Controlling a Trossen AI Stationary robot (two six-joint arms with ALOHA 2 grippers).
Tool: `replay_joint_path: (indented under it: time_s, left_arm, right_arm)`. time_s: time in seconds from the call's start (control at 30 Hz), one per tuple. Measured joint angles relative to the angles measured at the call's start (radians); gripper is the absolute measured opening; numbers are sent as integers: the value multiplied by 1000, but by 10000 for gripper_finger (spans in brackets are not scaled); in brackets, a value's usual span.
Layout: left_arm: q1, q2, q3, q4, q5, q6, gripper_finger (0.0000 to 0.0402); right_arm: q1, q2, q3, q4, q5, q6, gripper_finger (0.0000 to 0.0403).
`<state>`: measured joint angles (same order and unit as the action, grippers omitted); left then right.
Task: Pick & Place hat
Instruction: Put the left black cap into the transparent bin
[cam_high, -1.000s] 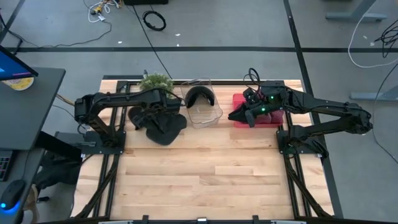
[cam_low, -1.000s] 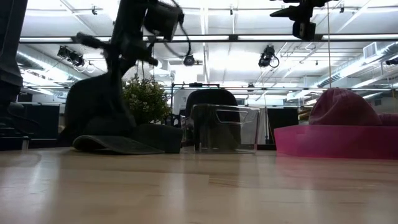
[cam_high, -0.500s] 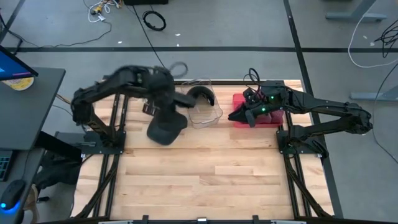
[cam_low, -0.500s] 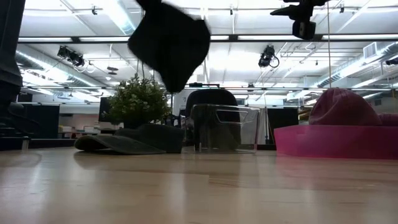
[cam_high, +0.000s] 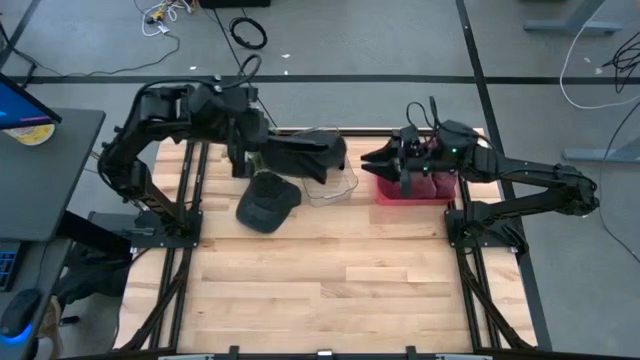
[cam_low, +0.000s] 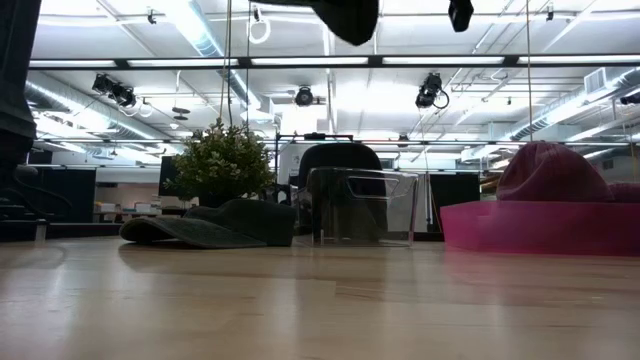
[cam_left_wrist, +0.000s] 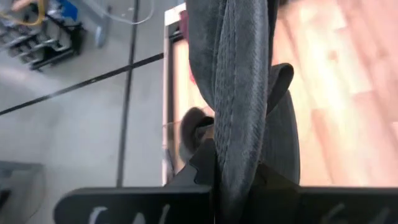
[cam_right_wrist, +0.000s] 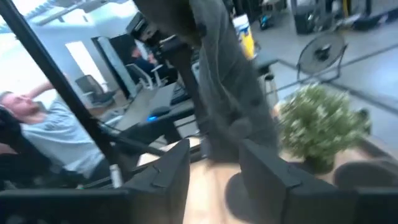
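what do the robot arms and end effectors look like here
Both arms are dark, nearly black, built of jointed tubular links on black frame bases. Thin black cables loop above the right end effector. The left end effector has flat, dark, blocky fingers; the right's look alike.

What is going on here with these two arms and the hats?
The left gripper is shut on a dark grey hat and holds it up in the air over the clear plastic bin. A second dark hat lies flat on the wooden table. The right gripper, fingers apart, hangs above the pink tray, facing the lifted hat.
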<state>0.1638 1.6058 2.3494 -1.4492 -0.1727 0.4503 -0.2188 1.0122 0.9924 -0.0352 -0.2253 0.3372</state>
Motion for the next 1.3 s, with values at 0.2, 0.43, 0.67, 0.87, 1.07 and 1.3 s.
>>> replay_joint_path:
  time_s: [0.2,0.43,0.67,0.87,1.07,1.3]
  left_arm:
    - [-6,7,1,44,14,-14,12]
    - [-6,11,0,147,14,-15,12]
    - [-6,11,0,181,39,-17,12]
    - [-6,11,0,183,54,-17,12]
    - [-6,11,0,182,102,-20,12]
    - [-7,25,0,172,106,-20,12]
  right_arm:
    - [-3,0,0,56,8,-86,249]
    - [-2,34,2,113,24,-114,379]
    - [-2,97,0,219,52,-104,384]
    - [-2,142,0,312,24,-48,359]
    - [-2,175,0,368,23,-20,299]
    - [-2,166,0,380,76,48,119]
